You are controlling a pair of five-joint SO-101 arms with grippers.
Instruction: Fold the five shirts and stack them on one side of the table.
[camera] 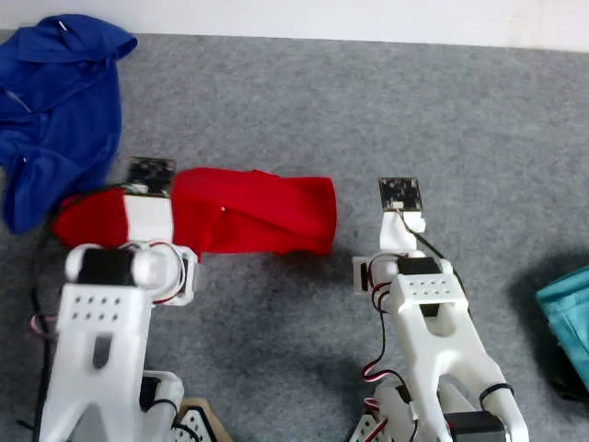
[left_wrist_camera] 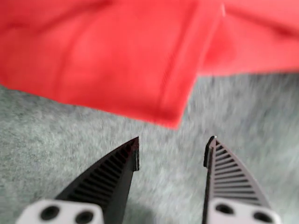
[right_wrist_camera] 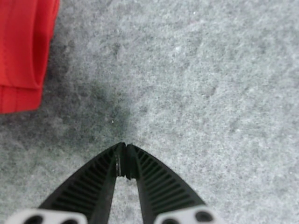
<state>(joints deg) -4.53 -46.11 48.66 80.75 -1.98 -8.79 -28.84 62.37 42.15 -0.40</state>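
Observation:
A red shirt [camera: 248, 212] lies folded into a long band across the middle of the grey table. The left arm stands over its left part. In the left wrist view my left gripper [left_wrist_camera: 173, 148] is open, well above the felt, with the red shirt's folded edge [left_wrist_camera: 140, 70] right ahead of its tips and nothing between them. My right gripper [right_wrist_camera: 125, 158] is shut and empty over bare felt, with the red shirt's end [right_wrist_camera: 23, 56] off to one side. A blue shirt [camera: 60, 101] lies crumpled at the far left corner. A teal shirt [camera: 566, 318] lies at the right edge.
The grey felt table [camera: 414, 110] has free room in the far middle and far right. A white wall edge runs along the back. Cables hang near both arm bases at the front.

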